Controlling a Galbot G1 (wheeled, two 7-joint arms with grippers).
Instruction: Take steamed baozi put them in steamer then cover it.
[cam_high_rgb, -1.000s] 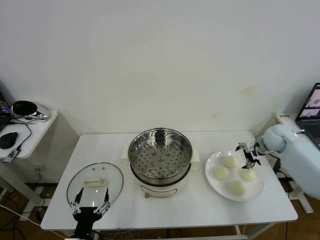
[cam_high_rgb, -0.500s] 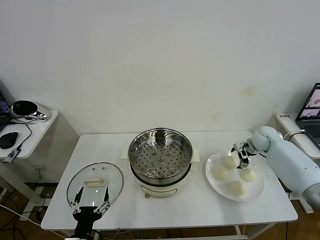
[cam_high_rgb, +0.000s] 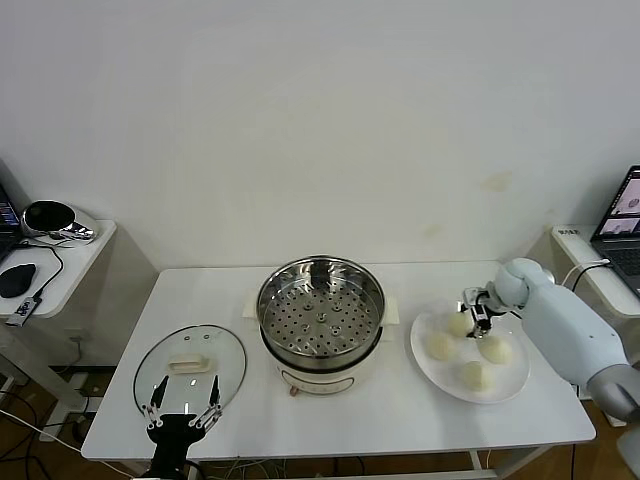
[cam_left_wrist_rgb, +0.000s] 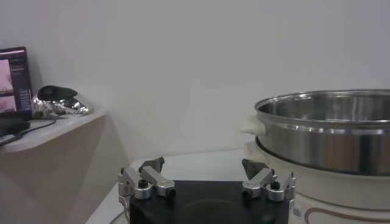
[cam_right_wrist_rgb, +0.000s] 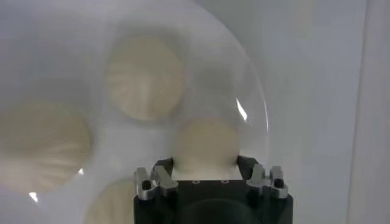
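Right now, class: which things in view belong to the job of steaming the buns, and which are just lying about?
Belong to the job: steamed baozi, plate holding them, steamer, glass lid, right gripper closing on one bun.

Lying about: laptop, computer mouse, side table.

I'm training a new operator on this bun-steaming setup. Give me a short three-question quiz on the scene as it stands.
1. True or false: the steamer already holds a bun.
2. How many baozi are on the white plate?
3. Which describes the right gripper?
A. Open above the glass lid
B. Closing on the baozi nearest the wall, at the plate
C. Parked off the table

Key:
1. False; its perforated tray is bare.
2. Four.
3. B. The left gripper is open at the table's front edge by the lid.
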